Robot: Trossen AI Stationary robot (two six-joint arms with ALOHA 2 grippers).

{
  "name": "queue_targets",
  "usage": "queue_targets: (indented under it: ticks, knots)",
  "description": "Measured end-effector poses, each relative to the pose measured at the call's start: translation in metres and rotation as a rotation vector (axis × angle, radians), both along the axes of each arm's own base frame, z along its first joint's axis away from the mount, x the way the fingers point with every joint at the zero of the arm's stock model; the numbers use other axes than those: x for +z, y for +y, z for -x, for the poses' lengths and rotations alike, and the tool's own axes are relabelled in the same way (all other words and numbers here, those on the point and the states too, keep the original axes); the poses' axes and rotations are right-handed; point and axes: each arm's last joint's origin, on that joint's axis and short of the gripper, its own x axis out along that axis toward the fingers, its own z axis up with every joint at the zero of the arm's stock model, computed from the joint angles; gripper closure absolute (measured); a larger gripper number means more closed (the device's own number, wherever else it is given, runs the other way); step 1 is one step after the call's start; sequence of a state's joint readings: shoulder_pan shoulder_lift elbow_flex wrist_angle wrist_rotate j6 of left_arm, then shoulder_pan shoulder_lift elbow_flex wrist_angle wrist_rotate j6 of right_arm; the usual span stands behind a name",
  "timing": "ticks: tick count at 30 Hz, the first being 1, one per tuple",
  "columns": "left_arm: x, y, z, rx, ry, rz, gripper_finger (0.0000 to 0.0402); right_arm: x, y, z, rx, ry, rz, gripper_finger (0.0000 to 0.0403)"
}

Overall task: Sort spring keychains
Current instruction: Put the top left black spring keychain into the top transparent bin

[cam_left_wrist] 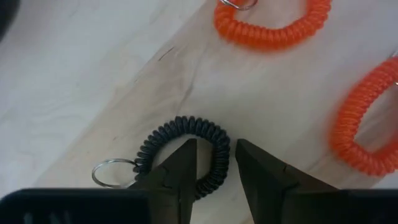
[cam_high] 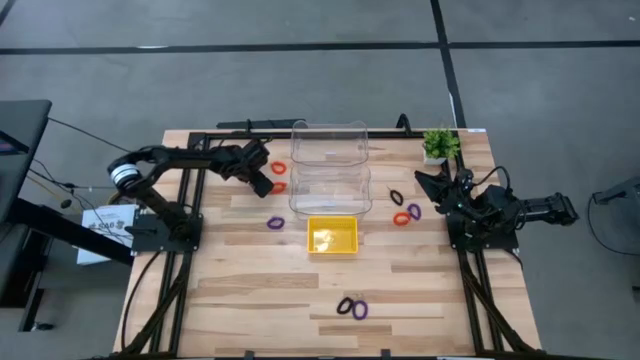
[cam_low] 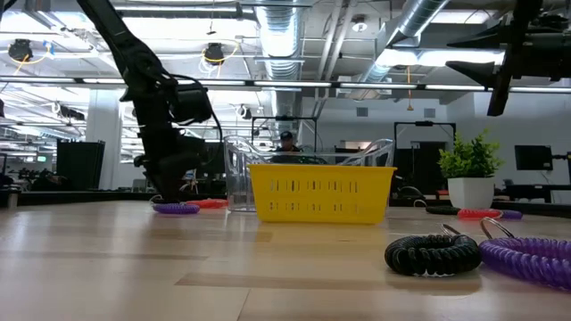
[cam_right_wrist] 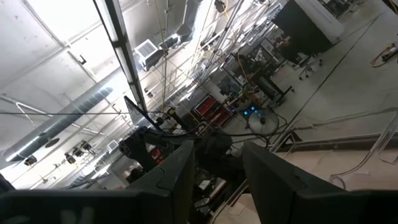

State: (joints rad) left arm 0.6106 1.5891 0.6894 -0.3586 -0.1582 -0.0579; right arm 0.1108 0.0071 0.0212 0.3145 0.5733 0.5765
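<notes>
The left gripper (cam_left_wrist: 214, 163) is down at the bench (cam_high: 250, 290) near the far left corner, its jaws set narrow astride the coil of a black spring keychain (cam_left_wrist: 186, 146): one finger sits inside the loop, the other outside it, and the coil strand runs between them. Whether the fingers already press the coil cannot be told. The black keychain's metal ring (cam_left_wrist: 111, 173) lies flat on the wood beside the gripper.

Just beyond that black coil lie two orange-red spring keychains (cam_left_wrist: 273, 28), side by side and apart from each other, next to the left wall of the clear bins (cam_high: 330, 165) at the far middle of the bench. A purple spring keychain (cam_high: 275, 223) lies nearer the bench's middle, left of the yellow tray (cam_high: 333, 236), which stands just in front of the clear bins.

Right of the bins are another black coil (cam_high: 396, 198), an orange-red one (cam_high: 401, 218) and a purple one (cam_high: 414, 211), close together. Near the front edge, a black and purple pair (cam_high: 352, 308) lies touching.

The right gripper (cam_right_wrist: 216, 165) hangs raised above the bench's right edge, near a small potted plant (cam_high: 438, 145) at the far right corner; its jaws are parted a little and hold nothing.
</notes>
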Motion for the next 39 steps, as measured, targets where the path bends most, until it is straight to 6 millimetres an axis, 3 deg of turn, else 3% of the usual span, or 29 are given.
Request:
queue_targets:
  ticks: [10,21,28,39]
  knots:
    - [0.009,-0.003,0.002,0.050,-0.044,0.014,0.0385,-0.001,0.000,0.000,0.000,0.015,0.001,0.0273]
    - [0.015,-0.013,-0.001,0.067,-0.090,0.041,0.0381,-0.001,0.000,0.000,0.000,0.016,0.001,0.0273]
    - [0.049,-0.021,0.001,0.088,-0.253,-0.014,0.0380,-0.001,0.000,0.000,-0.001,0.016,0.001,0.0273]
    - [0.115,-0.034,0.024,0.122,-0.577,-0.167,0.0380,-0.002,0.000,-0.001,-0.002,0.025,0.002,0.0273]
